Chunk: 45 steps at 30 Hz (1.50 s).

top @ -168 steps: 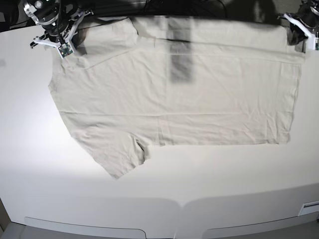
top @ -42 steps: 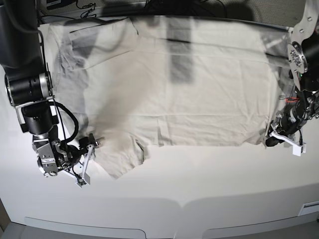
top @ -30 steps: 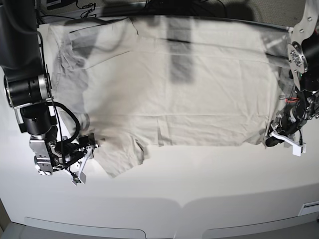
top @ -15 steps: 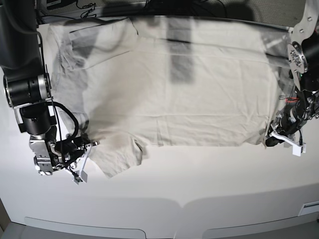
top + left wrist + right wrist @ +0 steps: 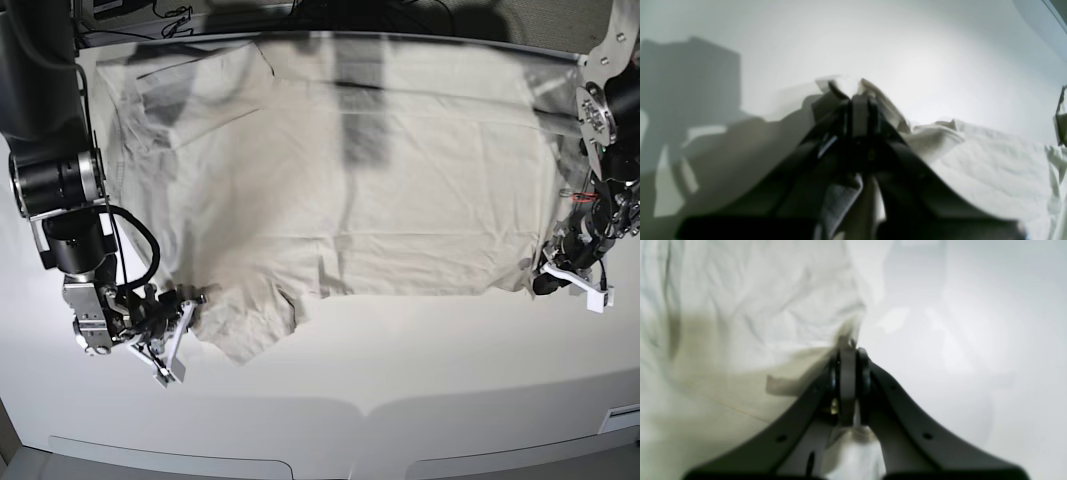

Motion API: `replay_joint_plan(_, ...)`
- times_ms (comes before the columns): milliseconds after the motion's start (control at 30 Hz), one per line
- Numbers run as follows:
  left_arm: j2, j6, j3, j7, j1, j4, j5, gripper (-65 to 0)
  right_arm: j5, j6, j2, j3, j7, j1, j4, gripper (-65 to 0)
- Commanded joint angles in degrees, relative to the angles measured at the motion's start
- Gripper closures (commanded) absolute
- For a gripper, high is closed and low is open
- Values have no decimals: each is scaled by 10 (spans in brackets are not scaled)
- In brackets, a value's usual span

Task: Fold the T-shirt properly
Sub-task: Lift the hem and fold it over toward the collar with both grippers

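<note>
In the base view there are two arms, two grippers, one garment and one table. At the far left stands the arm with the right wrist camera. Its right gripper [image 5: 178, 318] is low on the table [image 5: 400, 380], at the near sleeve edge of the T-shirt [image 5: 370, 190]. The right wrist view shows its jaws pressed together with a thin fold of beige cloth pinched between them, the cloth [image 5: 740, 323] spreading off to the left and bare white surface to the right of the fingers.

The single T-shirt lies spread across the middle of the table, its far side folded over onto the body. Its two short sleeves are both on the left side, one at the far edge and one at the near edge. A dark vertical shadow band falls across its upper middle. The hem runs down the right side.

At the far right is the arm with the left wrist camera. Its left gripper [image 5: 550, 277] sits at the near hem corner of the shirt. In the left wrist view its jaws are closed tight on a bunched fold of the fabric [image 5: 990, 160], which rises around the fingertips [image 5: 860, 103]; pale table lies beyond.
</note>
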Motion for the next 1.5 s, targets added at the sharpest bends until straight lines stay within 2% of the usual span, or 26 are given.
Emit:
replay_joint_plan(0,-13,3,1,0,-13,5,2,0,3,2,5,1,1,23,16,0)
replay_joint_plan(100,-27,3,1,0,-13,5,1,0,5,4,5,1,-20,22,38,0)
replay_joint_plan(233,-53,3,1,13,-13,8,-60,0,7,4,5,2,-43,22,68,0)
replay_joint_plan(333,-70,3,1,28,-16,26,-76,0,18,4,9,2,-67,22,90,0)
replay_joint_plan(467,-77,3,1,72,-14,65,-75,0,96,4,30,2,-106,12,134,0)
replay_joint_plan(667,-80,3,1,104,-12,91,-76,0,127,-1,78,2,-160,-59,300,0)
replay_joint_plan(833,-92,3,1,129,-5,91,-78,0,128,-66,132,2,-171,-153,482,0)
replay_joint_plan(900,-105,3,1,129,6,91,-107,0,144,-96,156,2,-172,-188,542,0)
replay_joint_plan(1000,-122,3,1,134,24,91,-154,0,138,-115,179,14,-176,-232,603,0)
replay_joint_plan(1300,-151,3,1,136,88,93,-231,0,155,-114,180,138,-192,-360,708,0)
replay_joint_plan(1467,-163,3,1,152,142,138,-285,0,157,-114,180,179,-192,-413,736,0)
